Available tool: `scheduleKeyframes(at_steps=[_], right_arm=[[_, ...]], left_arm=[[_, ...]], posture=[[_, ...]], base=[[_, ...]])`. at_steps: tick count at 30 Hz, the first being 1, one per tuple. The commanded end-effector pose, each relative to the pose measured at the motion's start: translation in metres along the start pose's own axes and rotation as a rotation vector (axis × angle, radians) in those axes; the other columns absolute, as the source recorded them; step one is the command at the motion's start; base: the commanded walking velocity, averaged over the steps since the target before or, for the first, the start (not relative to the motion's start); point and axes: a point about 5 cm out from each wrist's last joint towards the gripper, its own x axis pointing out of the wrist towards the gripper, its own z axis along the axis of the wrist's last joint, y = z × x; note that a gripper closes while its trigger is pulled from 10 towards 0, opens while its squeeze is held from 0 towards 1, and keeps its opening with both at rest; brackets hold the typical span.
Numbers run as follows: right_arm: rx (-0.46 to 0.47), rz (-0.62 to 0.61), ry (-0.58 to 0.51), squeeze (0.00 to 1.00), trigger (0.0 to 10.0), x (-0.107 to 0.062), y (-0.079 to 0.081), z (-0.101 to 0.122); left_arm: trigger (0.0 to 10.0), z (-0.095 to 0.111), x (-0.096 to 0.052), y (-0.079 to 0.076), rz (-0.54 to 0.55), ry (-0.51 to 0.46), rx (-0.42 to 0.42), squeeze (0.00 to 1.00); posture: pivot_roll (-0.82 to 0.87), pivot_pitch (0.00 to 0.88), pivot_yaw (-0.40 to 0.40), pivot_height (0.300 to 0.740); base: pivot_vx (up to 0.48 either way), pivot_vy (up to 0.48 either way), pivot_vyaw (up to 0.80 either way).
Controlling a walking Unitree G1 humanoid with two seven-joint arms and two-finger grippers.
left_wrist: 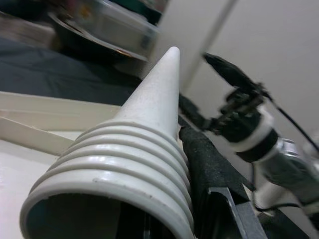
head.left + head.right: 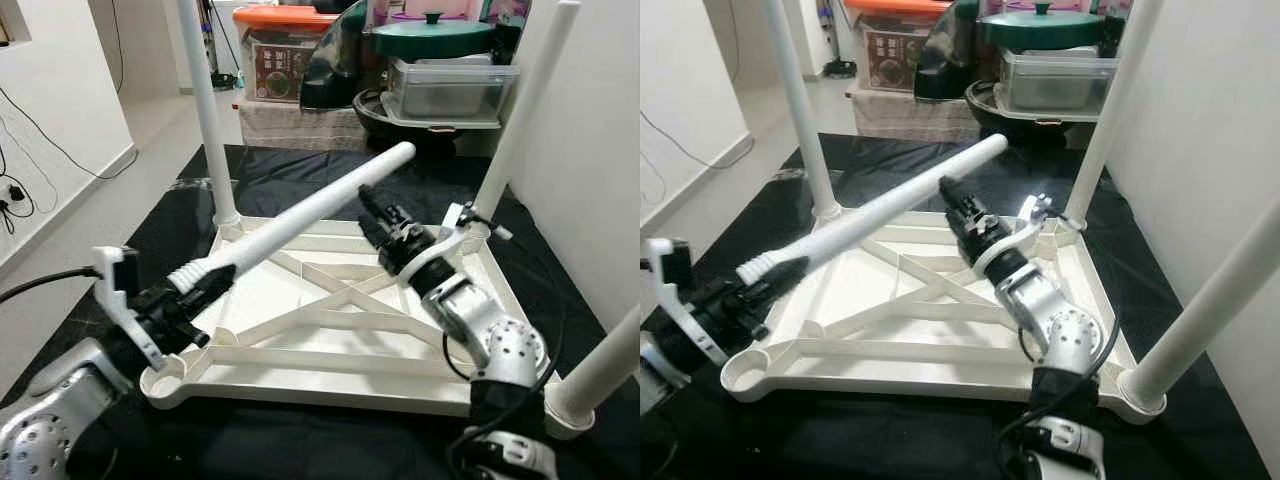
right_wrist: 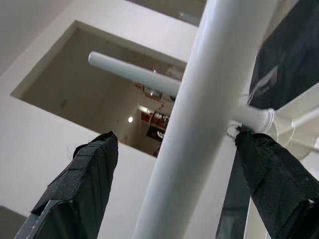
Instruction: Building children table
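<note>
While the left tool [image 2: 205,285] clamps the loose leg's [image 2: 310,215] ribbed end, lower left of frame, the right tool [image 2: 372,208] spreads wide about its shaft above the upturned tabletop [image 2: 340,350].

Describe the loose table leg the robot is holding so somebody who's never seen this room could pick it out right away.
On the black floor mat lies an upside-down white plastic tabletop with three white legs standing upright at its corners. The loose white plastic leg slants across it, its ribbed threaded end gripped by the left gripper above the empty near-left corner socket. Unlike the others, it is tilted and attached to nothing.
</note>
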Motion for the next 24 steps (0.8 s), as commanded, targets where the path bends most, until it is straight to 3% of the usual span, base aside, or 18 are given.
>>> scheduleKeyframes(at_steps=[1, 6, 12, 24], right_arm=[[-0.001, 0.008, 0.020, 0.00, 10.0, 0.000, 0.003, -0.004], [0.017, 0.036, 0.049, 0.00, 10.0, 0.003, 0.009, -0.012], [0.014, 0.028, 0.063, 0.00, 10.0, 0.004, 0.009, -0.013], [0.021, 0.036, 0.090, 0.00, 10.0, 0.002, 0.010, -0.015]], left_arm=[[10.0, -0.001, 0.002, -0.005, -0.026, -0.007, 0.008, 0.00], [10.0, -0.016, 0.011, -0.017, -0.090, 0.021, -0.040, 0.00], [10.0, -0.031, 0.008, -0.029, -0.138, 0.064, -0.088, 0.00], [10.0, -0.034, 0.003, -0.030, -0.135, 0.073, -0.099, 0.00]], posture=[[0.09, 0.000, -0.075, 0.740], [0.08, 0.000, -0.074, 0.740], [0.08, 0.000, -0.073, 0.740], [0.08, 0.000, -0.079, 0.740]], base=[[0.000, 0.000, 0.00], [0.000, 0.000, 0.00], [0.000, 0.000, 0.00], [0.000, 0.000, 0.00]])
